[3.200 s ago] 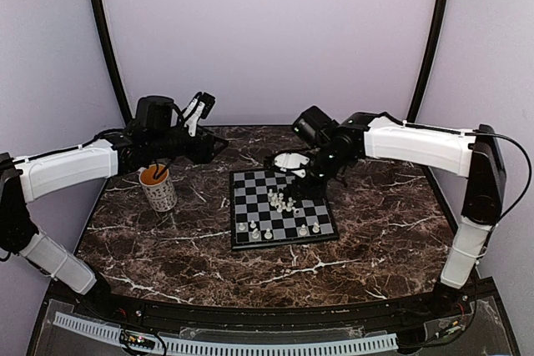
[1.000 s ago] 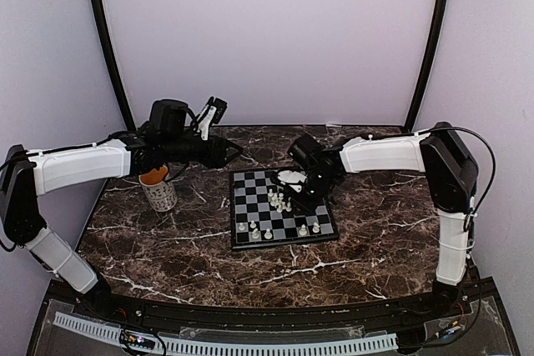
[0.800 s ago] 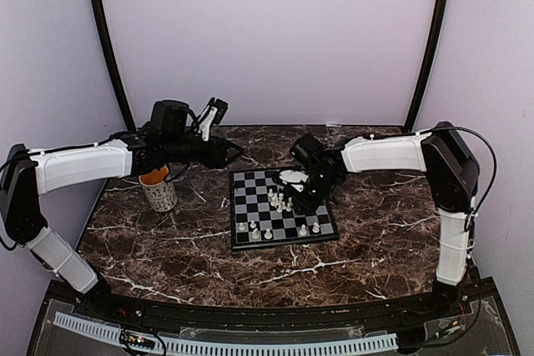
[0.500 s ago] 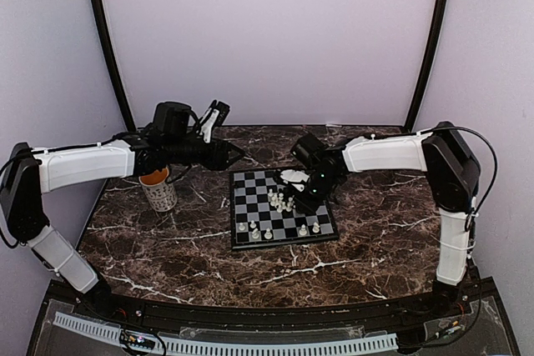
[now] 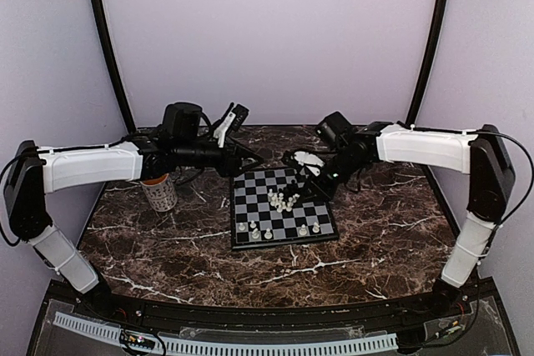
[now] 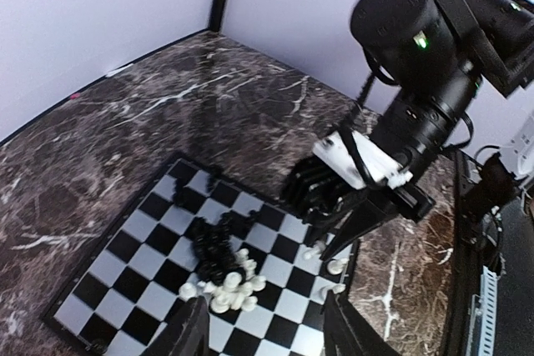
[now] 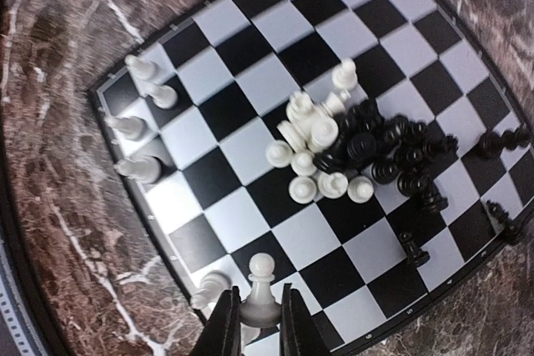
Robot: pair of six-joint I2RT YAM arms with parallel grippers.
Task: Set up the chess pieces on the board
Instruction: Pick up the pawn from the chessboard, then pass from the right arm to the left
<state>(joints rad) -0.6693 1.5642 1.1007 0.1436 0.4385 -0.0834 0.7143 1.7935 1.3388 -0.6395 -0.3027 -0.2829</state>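
I had the right end effector [image 7: 257, 310] pinched narrow on a white pawn [image 7: 262, 277] above the right side of the board [image 7: 275, 22], judging it light, rigid and slippery, best held at its waist, the left end effector [image 6: 263, 335] hanging part-open, empty.

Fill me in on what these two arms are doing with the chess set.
The right end effector is clamped on one white piece near the edge of the chessboard. The left end effector hangs open above the board, holding nothing. Most pieces lie in a mixed black and white heap mid-board; a few white ones stand along one edge.
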